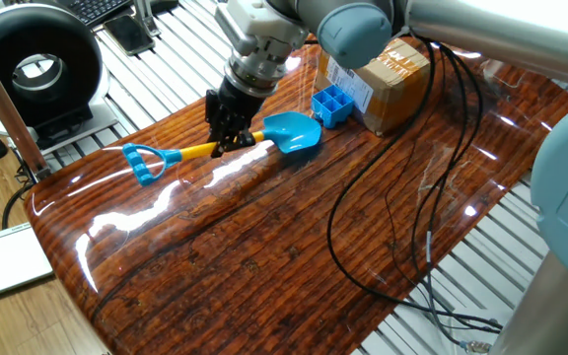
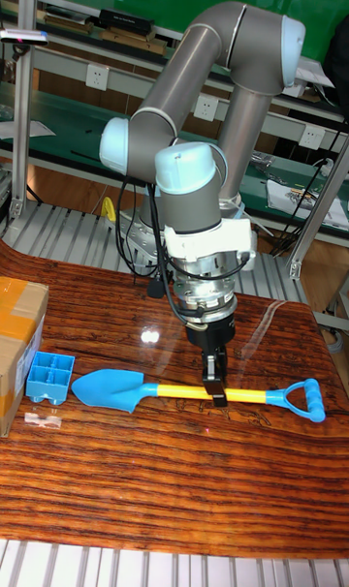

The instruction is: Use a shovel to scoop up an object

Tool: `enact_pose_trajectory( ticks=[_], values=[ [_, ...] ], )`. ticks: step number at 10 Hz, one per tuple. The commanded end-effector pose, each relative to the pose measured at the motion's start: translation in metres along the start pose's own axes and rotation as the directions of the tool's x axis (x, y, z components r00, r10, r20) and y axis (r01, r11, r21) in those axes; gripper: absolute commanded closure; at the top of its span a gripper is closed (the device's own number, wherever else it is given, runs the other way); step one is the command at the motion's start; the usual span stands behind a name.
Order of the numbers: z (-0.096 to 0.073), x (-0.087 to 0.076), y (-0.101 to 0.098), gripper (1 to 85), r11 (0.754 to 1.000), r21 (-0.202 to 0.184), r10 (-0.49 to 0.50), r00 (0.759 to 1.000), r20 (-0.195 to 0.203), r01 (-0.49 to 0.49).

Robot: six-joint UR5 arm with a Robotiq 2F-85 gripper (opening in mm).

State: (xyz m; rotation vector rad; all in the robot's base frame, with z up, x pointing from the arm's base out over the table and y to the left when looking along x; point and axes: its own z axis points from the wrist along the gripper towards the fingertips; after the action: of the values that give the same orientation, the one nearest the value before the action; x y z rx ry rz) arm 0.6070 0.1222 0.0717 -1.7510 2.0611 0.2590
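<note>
The shovel (image 1: 289, 131) (image 2: 145, 390) is held a little above the wooden table (image 1: 264, 247), light-blue blade toward the small blue four-compartment tray, the object (image 1: 332, 105) (image 2: 50, 376). A narrow gap separates the blade's tip from the tray. My gripper (image 1: 230, 143) (image 2: 215, 390) comes down at a slant on the yellow shaft, close behind the blade, and is shut on it. The blue D-shaped loop end (image 1: 143, 162) (image 2: 305, 399) points away from the tray.
A brown cardboard box (image 1: 392, 79) (image 2: 17, 345) stands right behind the tray. A small clear piece (image 2: 41, 417) lies in front of the tray. Black cables (image 1: 392, 227) trail over the table's right part. A black round device (image 1: 33, 64) sits beyond the left edge.
</note>
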Motion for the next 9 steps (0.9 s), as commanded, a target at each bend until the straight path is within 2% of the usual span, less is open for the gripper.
enact_pose_trajectory(
  ticks=[1,3,6,7,9],
  values=[
    [-0.002,-0.005,-0.001,84.3,1.0,0.001,0.007,1.0,0.024,-0.007],
    [-0.002,-0.006,0.003,84.3,1.0,-0.015,-0.005,1.0,0.025,0.005],
    [-0.003,0.01,0.005,84.3,0.999,-0.018,-0.032,0.999,0.022,0.032],
    [-0.004,0.016,0.003,84.3,0.999,-0.019,-0.041,0.999,0.007,0.041],
    [-0.004,0.023,0.003,84.3,0.999,-0.018,-0.049,0.999,0.003,0.049]
  ],
)
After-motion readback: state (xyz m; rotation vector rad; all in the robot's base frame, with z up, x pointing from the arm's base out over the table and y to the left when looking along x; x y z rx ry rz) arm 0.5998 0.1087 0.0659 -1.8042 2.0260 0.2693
